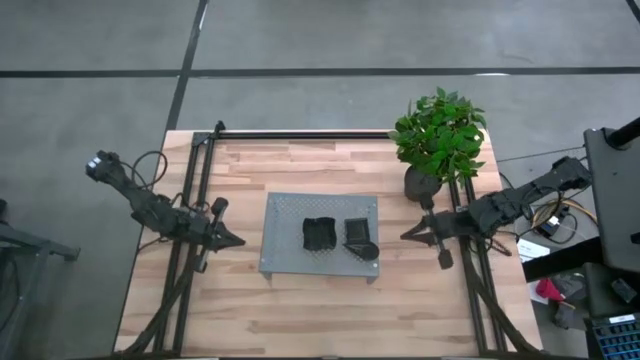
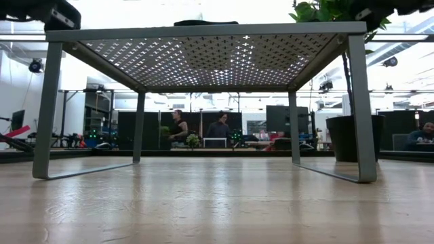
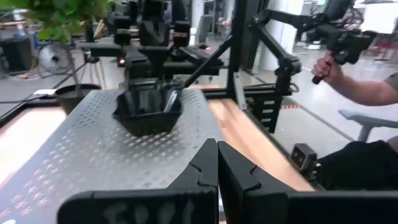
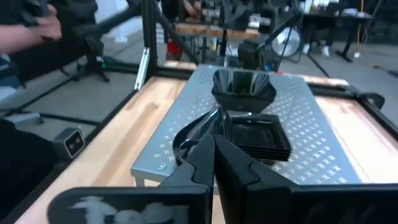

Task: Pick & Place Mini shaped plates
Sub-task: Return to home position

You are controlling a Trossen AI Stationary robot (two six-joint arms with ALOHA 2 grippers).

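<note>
Plates all on grey shelf, mid-bench: wavy stack, square stack, teardrop stack. Left gripper just off shelf's left edge, right gripper off its right edge, nearer the stacks. Both point inward, fingers pinched together, empty. Judged next: draw back outward. Rails and bench edge behind each arm; plant pot close beside right arm.

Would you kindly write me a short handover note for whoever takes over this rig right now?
Left gripper: shut, empty, just off the left side of the grey tray.
Right gripper: shut, empty, off the tray's right side, near the plant pot.
Plates: all on the tray, as a wavy-edged stack, a square stack and a teardrop stack.
Done: the high view shows no plate off the tray.
Left: probably only parking both arms.
</note>
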